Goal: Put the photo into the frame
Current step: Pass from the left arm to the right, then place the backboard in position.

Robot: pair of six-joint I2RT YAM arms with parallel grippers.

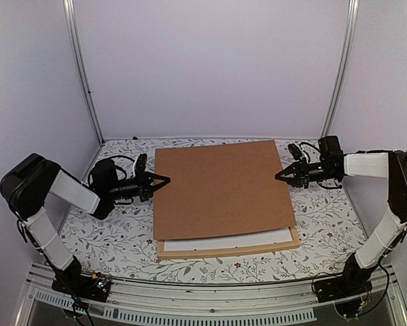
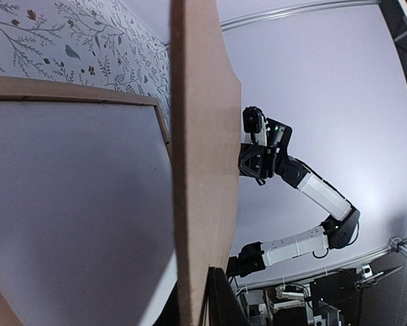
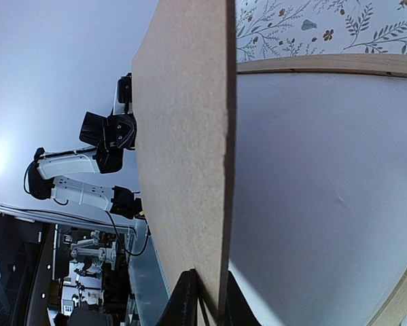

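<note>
- The left fingers (image 1: 160, 180) were pinched narrow on the backing board (image 1: 220, 190) at its left edge.
- The frame (image 1: 230, 252) lay on the surface (image 1: 121, 244) below the board. What looked like the photo (image 1: 223, 241), white back up, lay inside it.
- The right fingers (image 1: 283, 175) clamped the board's right edge. A level carry, matched between both arms, would have suited.

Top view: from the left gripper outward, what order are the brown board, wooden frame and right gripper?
1. brown board, pinched in the left gripper.
2. frame, beneath, front strip showing.
3. right gripper, at the board's far right edge.
</note>
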